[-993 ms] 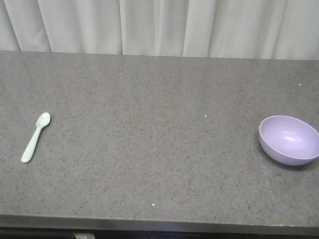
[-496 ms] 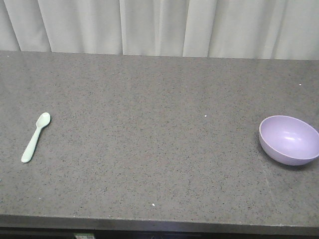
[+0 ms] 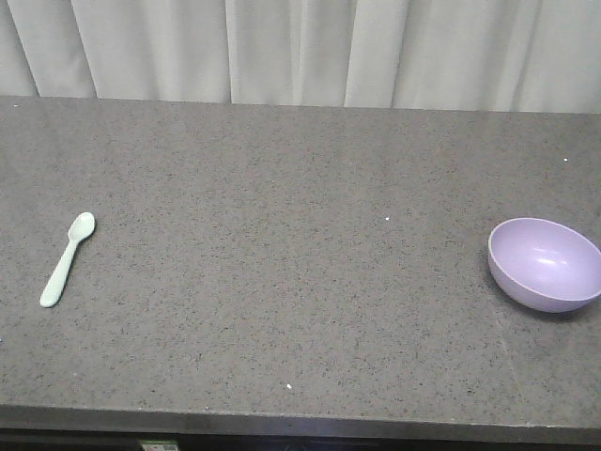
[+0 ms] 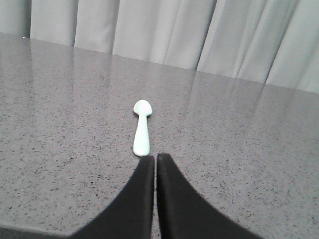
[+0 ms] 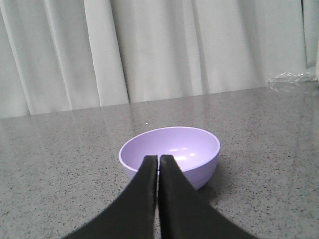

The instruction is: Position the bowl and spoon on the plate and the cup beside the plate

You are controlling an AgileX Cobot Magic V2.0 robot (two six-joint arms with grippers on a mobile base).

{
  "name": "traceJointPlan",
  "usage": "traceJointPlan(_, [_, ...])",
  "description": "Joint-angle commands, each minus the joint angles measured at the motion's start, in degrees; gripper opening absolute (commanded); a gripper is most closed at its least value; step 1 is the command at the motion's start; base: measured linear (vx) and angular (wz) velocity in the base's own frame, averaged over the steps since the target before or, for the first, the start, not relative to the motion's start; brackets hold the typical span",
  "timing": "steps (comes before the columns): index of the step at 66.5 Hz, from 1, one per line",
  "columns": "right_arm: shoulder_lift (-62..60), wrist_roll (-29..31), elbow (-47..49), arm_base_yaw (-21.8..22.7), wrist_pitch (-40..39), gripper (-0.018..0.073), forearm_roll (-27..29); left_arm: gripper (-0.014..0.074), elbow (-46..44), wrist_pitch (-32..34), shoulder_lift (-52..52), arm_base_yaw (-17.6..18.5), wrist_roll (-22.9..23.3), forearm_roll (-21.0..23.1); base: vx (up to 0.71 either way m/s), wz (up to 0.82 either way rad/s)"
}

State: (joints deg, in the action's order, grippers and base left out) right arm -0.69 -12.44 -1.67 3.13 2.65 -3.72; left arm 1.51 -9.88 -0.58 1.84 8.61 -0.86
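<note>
In the front view the spoon (image 3: pixel 68 258) lay flat at the left edge of the grey speckled countertop (image 3: pixel 300 188), about mid-height in the frame. Its oval head pointed toward the upper right and its handle toward the lower left. The left wrist view showed the left gripper (image 4: pixel 155 157) low over the counter at bottom centre. Its two dark fingers were pressed together with only a hairline slit between them and nothing held. Their tips sat just short of the spoon's handle end; they were not touching it.

Far across the counter, at the right edge of the front view, the bowl (image 3: pixel 545 263) stood upright and well apart from the spoon, its inside bare. In the right wrist view the right gripper (image 5: pixel 158 158) pointed at the bowl's near wall from bottom centre. Its fingers were likewise closed against each other, gripping nothing. Pale pleated curtains (image 3: pixel 300 47) filled the top of every frame.
</note>
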Motion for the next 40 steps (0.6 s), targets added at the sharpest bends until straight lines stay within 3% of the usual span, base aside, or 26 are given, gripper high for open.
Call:
traceJointPlan(1, [-0.5,0.4,-0.4,0.4,-4.1,-0.0004,-0.5,-0.0007,1.5,4.1,-0.9,0.0,0.5,0.0,0.0,0.0])
traceJointPlan(40, [-0.5,0.4,-0.4,0.4,-4.1,-0.0004,-0.5,-0.0007,1.5,4.1,-0.9,0.0,0.5,0.0,0.0,0.0])
